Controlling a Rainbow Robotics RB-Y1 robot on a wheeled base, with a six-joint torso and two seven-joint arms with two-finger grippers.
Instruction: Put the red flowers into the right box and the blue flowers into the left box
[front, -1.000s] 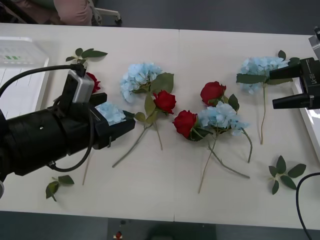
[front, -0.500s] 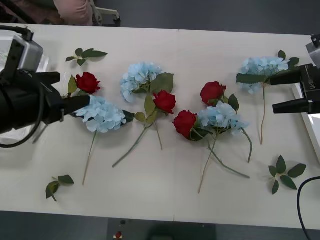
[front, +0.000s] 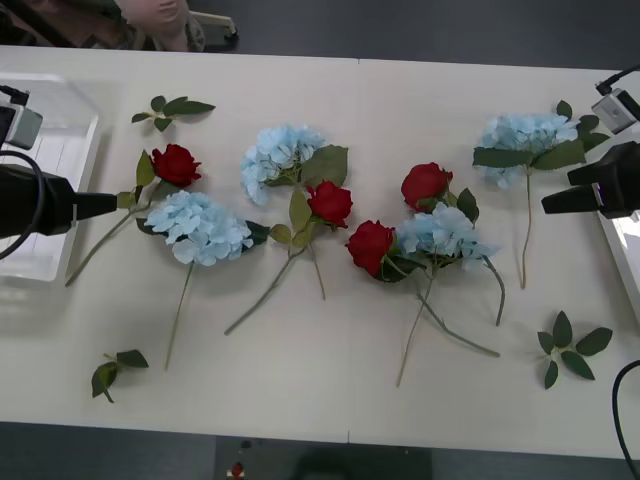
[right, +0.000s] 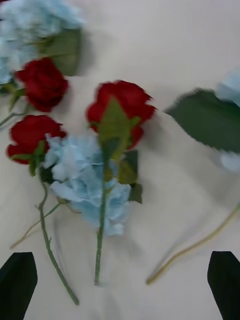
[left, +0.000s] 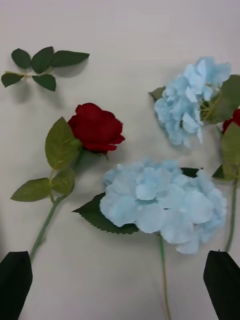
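Note:
Several red flowers lie on the table: one at the left (front: 177, 163) (left: 96, 127), three in the middle (front: 330, 203) (front: 425, 184) (front: 370, 246). Blue flowers lie among them (front: 200, 226) (left: 160, 205), (front: 280, 155), (front: 445, 235) (right: 87, 177), (front: 525, 135). My left gripper (front: 108, 205) (left: 119, 285) is open and holds nothing, left of the leftmost rose, over the inner edge of the left box (front: 50, 150). My right gripper (front: 565, 190) (right: 120, 282) hangs open and without a load beside the far-right blue flower, near the right box (front: 625, 240).
Loose green leaf sprigs lie at the back left (front: 170, 108) (left: 42, 62), front left (front: 112, 370) and front right (front: 572, 352). Long thin stems trail toward the table's front edge (front: 300, 430).
My left arm has pulled back to the left, uncovering the left rose and the blue flower beside it. My right gripper has shifted slightly to the right.

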